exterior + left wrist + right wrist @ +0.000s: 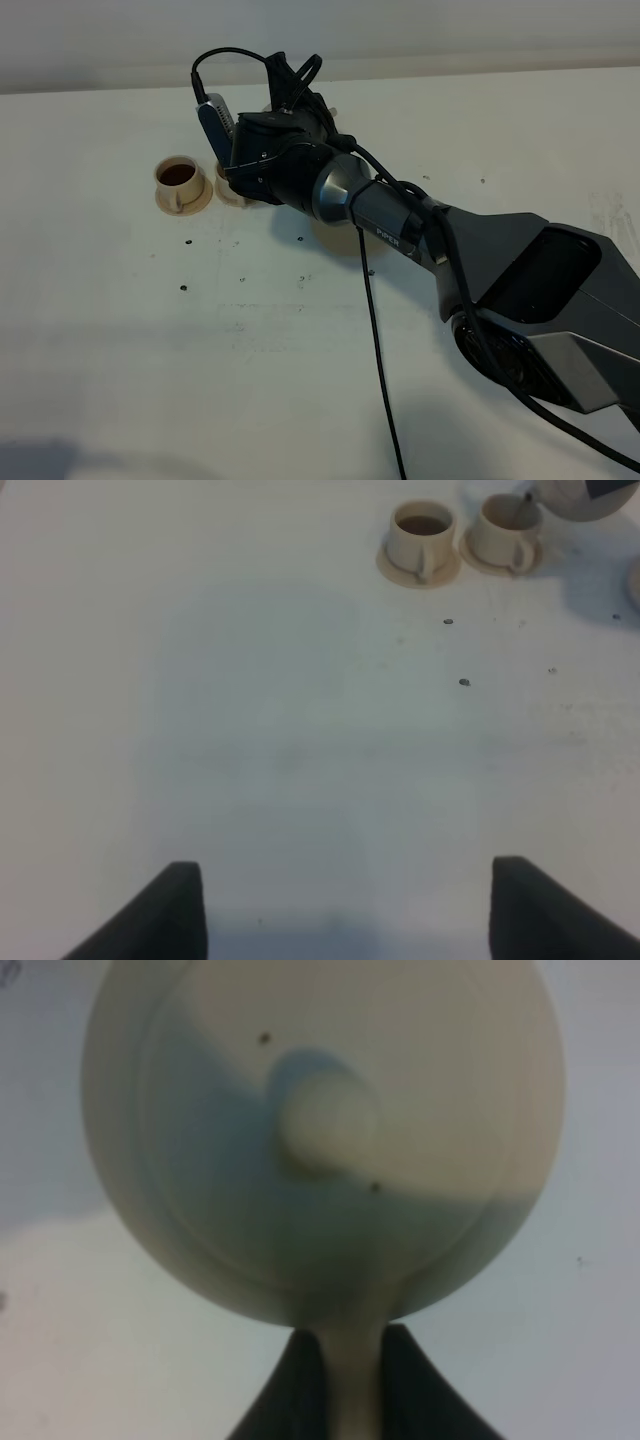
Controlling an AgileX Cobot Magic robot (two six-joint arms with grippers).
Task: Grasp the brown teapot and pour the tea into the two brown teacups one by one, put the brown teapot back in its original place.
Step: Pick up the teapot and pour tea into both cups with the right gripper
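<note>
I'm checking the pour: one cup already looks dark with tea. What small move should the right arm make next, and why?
Probably tip the brown teapot slightly further over the second teacup. The first teacup holds dark tea, the second looks pale inside, and the teapot hangs just above its rim, held by the right end effector.

The teapot [570, 500] is cut off at the corner of the left wrist view; it is blurred in the right wrist view; from the high camera the right arm [400, 220] hides it, along with most of the second cup [224, 180].
</note>
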